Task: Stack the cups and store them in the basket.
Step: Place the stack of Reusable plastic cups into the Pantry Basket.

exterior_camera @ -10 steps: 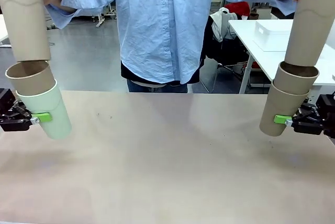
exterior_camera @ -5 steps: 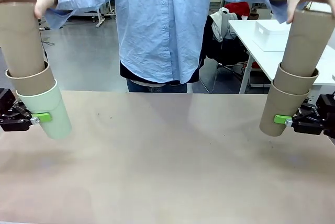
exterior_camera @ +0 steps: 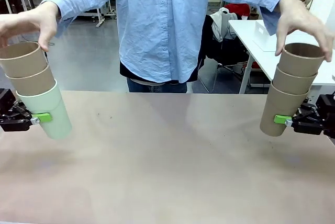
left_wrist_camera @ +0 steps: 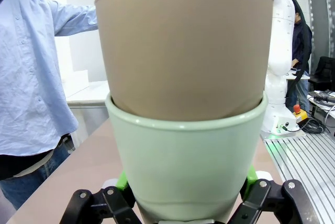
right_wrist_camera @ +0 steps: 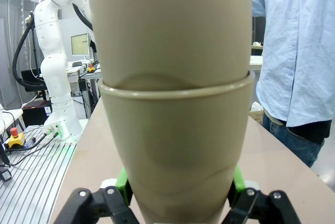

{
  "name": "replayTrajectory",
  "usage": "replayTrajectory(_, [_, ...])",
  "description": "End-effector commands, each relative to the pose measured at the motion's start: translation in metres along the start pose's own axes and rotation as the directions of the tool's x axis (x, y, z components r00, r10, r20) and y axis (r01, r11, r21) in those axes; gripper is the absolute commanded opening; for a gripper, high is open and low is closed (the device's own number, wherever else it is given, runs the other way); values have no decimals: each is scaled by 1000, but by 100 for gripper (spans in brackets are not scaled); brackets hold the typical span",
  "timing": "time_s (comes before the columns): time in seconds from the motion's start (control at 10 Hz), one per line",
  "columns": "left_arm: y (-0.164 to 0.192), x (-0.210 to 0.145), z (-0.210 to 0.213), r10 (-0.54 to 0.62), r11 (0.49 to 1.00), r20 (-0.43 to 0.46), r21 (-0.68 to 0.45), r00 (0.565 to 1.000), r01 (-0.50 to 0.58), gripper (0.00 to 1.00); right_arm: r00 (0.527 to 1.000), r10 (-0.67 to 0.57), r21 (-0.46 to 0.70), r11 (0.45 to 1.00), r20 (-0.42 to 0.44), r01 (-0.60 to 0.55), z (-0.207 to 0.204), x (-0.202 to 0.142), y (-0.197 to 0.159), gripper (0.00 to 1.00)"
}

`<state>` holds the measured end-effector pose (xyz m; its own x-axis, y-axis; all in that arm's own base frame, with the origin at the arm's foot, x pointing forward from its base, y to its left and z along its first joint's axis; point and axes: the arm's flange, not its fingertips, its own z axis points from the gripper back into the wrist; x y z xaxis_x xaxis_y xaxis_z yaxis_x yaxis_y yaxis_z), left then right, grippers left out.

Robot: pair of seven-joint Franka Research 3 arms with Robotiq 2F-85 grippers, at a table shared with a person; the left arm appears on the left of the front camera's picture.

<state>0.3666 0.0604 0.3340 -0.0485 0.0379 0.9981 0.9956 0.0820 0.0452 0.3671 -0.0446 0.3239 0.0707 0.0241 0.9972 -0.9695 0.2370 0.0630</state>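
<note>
- the left gripper is closed on the pale mint green cup. its green pads are pressed flat against opposite sides of the cup's lower wall, near the base.
- these fingers are spread just as wide as that part of the cup. no gap is seen between pad and cup in the left wrist view.
- above those fingers, the middle cup of the left stack, tan, is nested in the mint cup's mouth. the top cup of the left stack, also tan, is nested in that one.
- the right gripper is clamped on the bottom tan cup, which is pinched low on its wall between the two pads.
- above the right fingers, the middle cup of the right stack and the top cup of the right stack are nested one in the other.
- each stack is held over the table, with its upper end tilted back over its own gripper.
- one hand of the person is spread just above the left stack's rim, and the other hand just above the right stack's rim. whether the fingertips touch the rims cannot be told.
</note>
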Motion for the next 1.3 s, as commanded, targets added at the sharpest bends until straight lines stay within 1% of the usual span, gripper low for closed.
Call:
replayTrajectory(0.0, [-1, 3, 0, -12, 1000, 8, -4, 1000, 12, 88, 1000, 10, 1, 1000, -5, -10, 2, 3, 1, 85])
replayTrajectory(1.2, [-1, 3, 0, -12, 1000, 8, -4, 1000, 12, 88, 1000, 10, 1, 1000, -5, -10, 2, 3, 1, 85])
